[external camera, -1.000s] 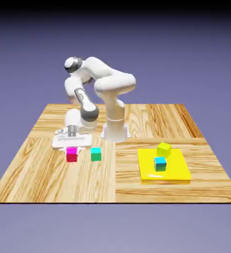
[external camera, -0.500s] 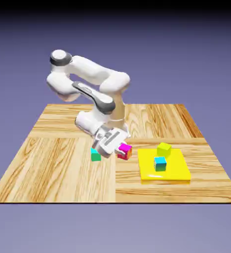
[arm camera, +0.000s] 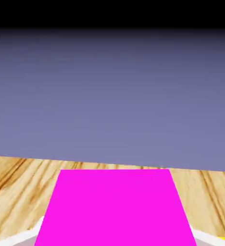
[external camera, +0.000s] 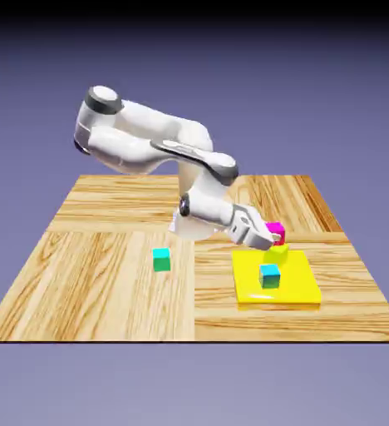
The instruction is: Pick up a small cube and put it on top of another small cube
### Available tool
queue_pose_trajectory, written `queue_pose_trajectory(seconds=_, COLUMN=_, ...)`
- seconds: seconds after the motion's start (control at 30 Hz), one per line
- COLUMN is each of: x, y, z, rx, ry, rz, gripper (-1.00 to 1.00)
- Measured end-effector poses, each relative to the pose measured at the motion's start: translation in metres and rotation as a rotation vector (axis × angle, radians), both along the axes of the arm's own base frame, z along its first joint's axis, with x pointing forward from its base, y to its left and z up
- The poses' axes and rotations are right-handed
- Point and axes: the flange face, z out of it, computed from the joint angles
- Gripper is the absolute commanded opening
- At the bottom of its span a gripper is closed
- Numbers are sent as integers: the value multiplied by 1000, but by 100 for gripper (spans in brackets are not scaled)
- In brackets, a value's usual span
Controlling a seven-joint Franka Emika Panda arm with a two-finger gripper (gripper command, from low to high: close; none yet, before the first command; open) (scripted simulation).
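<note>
Pincer (external camera: 273,240), closed on the magenta cube (external camera: 276,232). Held the magenta cube right between the fingers, over the lime cube (external camera: 277,252). Could not tell whether lime and magenta touched. Reached out toward the exterior view's right, with the white hand (external camera: 251,228) slanting down to the grip. In the hand view, saw the magenta face large at the bottom middle, hiding the fingertips, with pale finger parts flanking both sides. Found the lime cube just beneath the pincer, partly covered in the exterior view, by the back edge of the yellow pad (external camera: 297,283). Noted the cyan-blue cube (external camera: 269,276) on the pad, lower than the pincer and nearer the exterior camera. Spotted the teal cube (external camera: 161,260) well apart from the pincer, toward the exterior view's left, on bare wood. Traced the arm (external camera: 194,154) back from the pincer to the exterior view's left, up and over to the base (external camera: 194,223). Saw the wooden table (external camera: 106,291) spread below everything, and past the table edge, beyond the pincer in the hand view, only blue-violet backdrop (arm camera: 112,96) darkening to black at the top.
</note>
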Motion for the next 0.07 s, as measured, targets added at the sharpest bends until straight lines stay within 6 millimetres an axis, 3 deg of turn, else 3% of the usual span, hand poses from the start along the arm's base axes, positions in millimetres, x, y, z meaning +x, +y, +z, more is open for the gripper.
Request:
queue_pose_trajectory(seconds=0.03, x=0, y=1, z=-1, rx=-1, ry=0, rz=0, gripper=100)
queue_pose_trajectory(seconds=0.07, x=0, y=1, z=-1, rx=-1, ry=0, rz=-1, gripper=100)
